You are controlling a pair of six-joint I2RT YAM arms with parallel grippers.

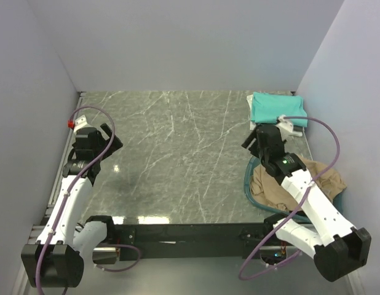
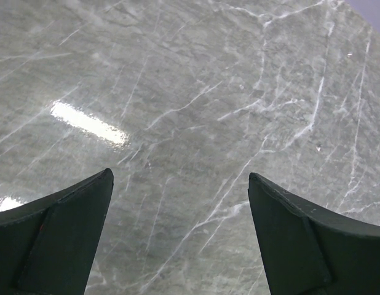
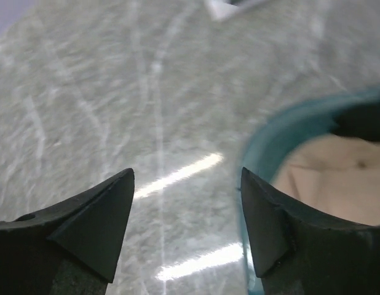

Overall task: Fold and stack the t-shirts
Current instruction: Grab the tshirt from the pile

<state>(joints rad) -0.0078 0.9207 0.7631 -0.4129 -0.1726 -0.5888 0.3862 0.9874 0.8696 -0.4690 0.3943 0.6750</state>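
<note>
A folded teal t-shirt (image 1: 277,108) lies on top of a white one (image 1: 293,125) at the far right corner of the marble table (image 1: 178,160). A crumpled tan t-shirt (image 1: 322,179) fills the round teal basin (image 1: 250,184) at the near right; in the right wrist view the tan cloth (image 3: 337,184) shows inside the basin rim (image 3: 270,141). My right gripper (image 1: 256,142) hangs open and empty above the table just beyond the basin's far-left edge, its jaws wide apart (image 3: 187,175). At the left side my left gripper (image 1: 110,136) is open and empty over bare marble (image 2: 179,175).
Grey walls close in the table on the left, back and right. A small red part (image 1: 71,123) sits on the left gripper. Purple cables loop from both arms. The arm bases stand on a black bar (image 1: 190,232) at the near edge.
</note>
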